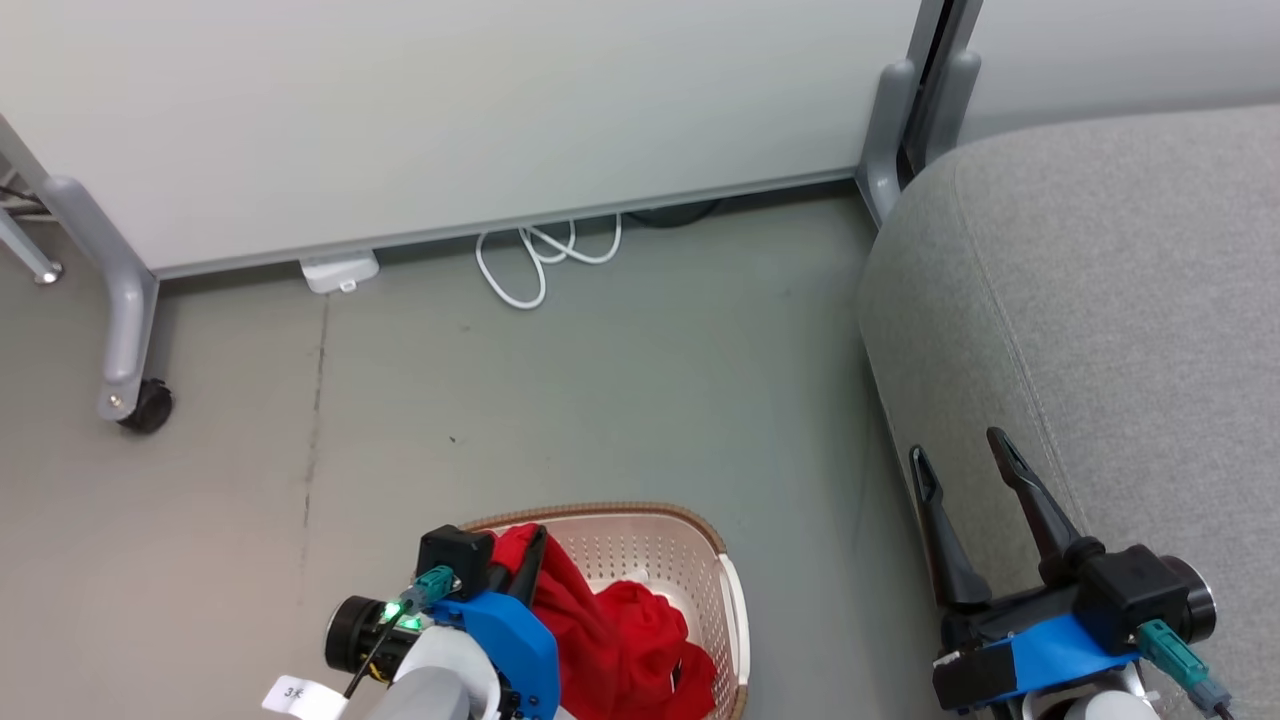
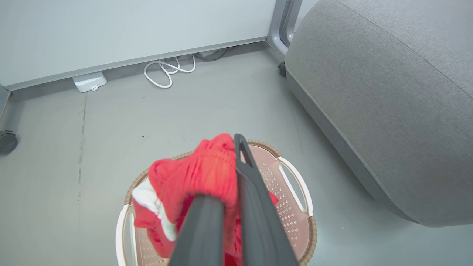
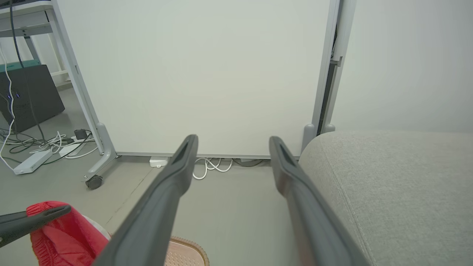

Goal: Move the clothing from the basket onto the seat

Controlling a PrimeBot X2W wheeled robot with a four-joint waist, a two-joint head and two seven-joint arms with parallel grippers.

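The cream basket (image 1: 722,575) with a brown rim stands on the floor at the bottom middle of the head view. Red clothing (image 1: 640,640) lies bunched inside it. My left gripper (image 1: 528,560) is shut on a fold of that clothing and holds it above the basket. In the left wrist view the pinched clothing (image 2: 199,170) shows white trim, draped over my left gripper (image 2: 232,147), with the basket (image 2: 295,184) below. The grey seat (image 1: 1120,300) fills the right side. My right gripper (image 1: 965,455) hangs open and empty over the seat's near edge; its wrist view shows the right gripper (image 3: 232,142) beside the seat (image 3: 399,184).
A white partition panel (image 1: 450,110) on castors (image 1: 145,405) closes off the far side. A coiled white cable (image 1: 545,255) and a small white box (image 1: 340,272) lie at its foot. Bare grey floor (image 1: 800,450) separates basket and seat.
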